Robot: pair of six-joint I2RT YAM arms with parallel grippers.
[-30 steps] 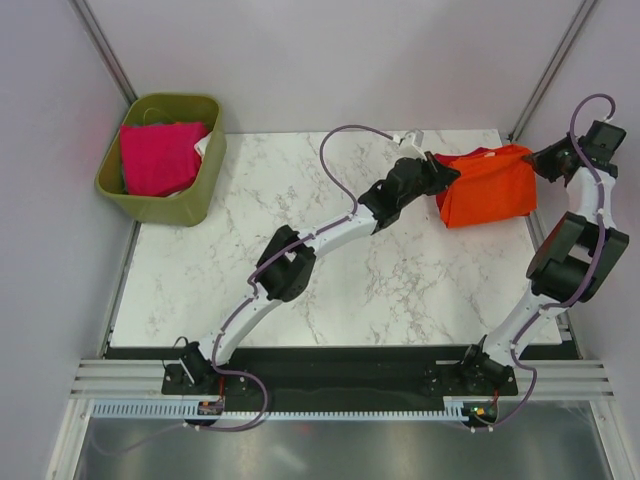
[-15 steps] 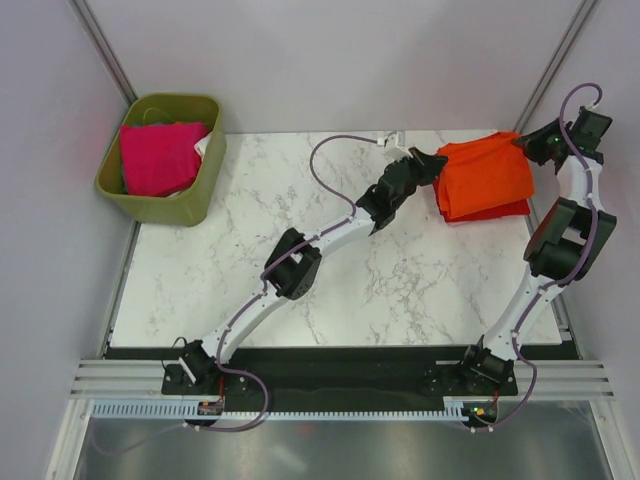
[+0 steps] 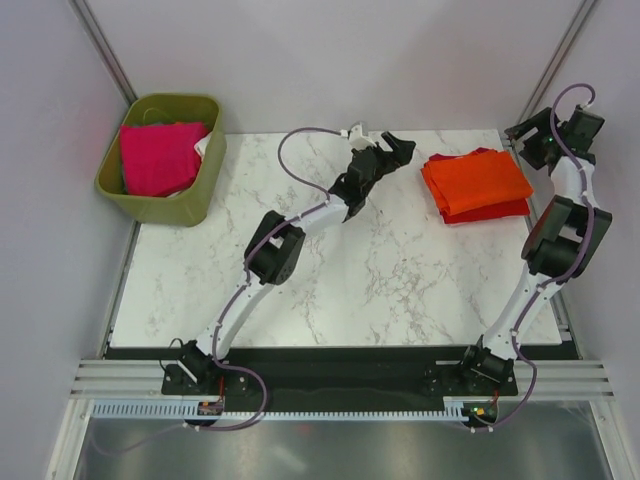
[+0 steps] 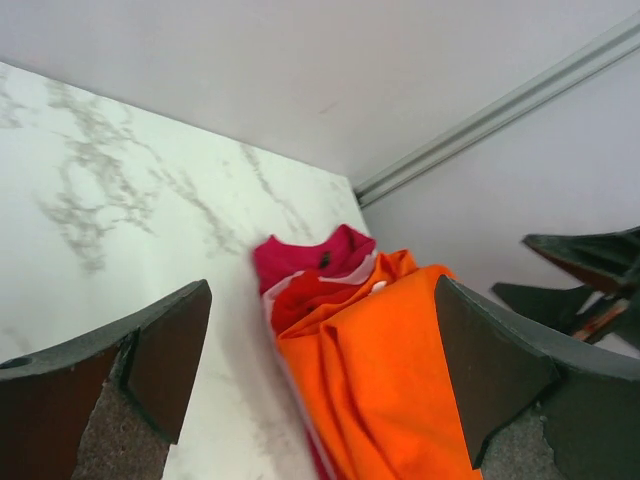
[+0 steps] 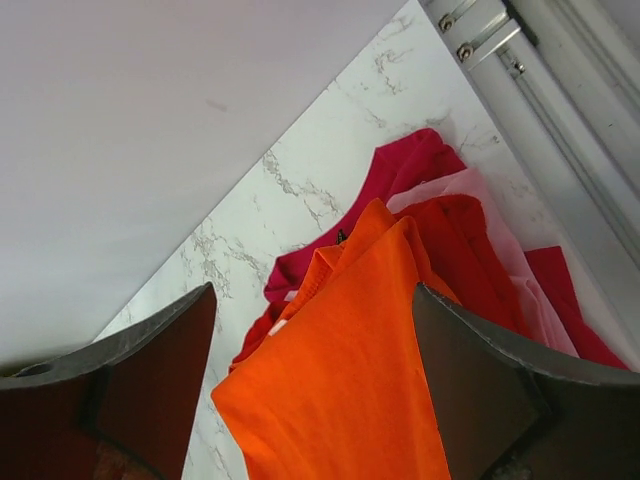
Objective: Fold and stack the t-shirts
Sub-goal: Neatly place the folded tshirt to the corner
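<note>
A folded orange t-shirt (image 3: 476, 180) lies on top of a stack at the table's back right. A red t-shirt (image 3: 492, 212) peeks out beneath it. In the wrist views the orange shirt (image 4: 400, 380) (image 5: 350, 390) covers the red one (image 4: 305, 300) (image 5: 462, 240) and a magenta one (image 4: 300, 258) (image 5: 405, 168). My left gripper (image 3: 398, 150) (image 4: 330, 365) hovers open just left of the stack, holding nothing. At the stack's right edge my right gripper (image 3: 525, 140) (image 5: 315, 380) is also open and empty.
An olive-green bin (image 3: 200, 190) stands on the table's back left corner with magenta cloth (image 3: 158, 155) in it. The marble table (image 3: 420, 270) ends close behind and right of the stack, near the booth's metal frame post (image 5: 560, 90).
Both grippers opened and let go of the orange shirt, which now lies flat on the stack. The left gripper drew back leftward, the right one toward the back edge.
</note>
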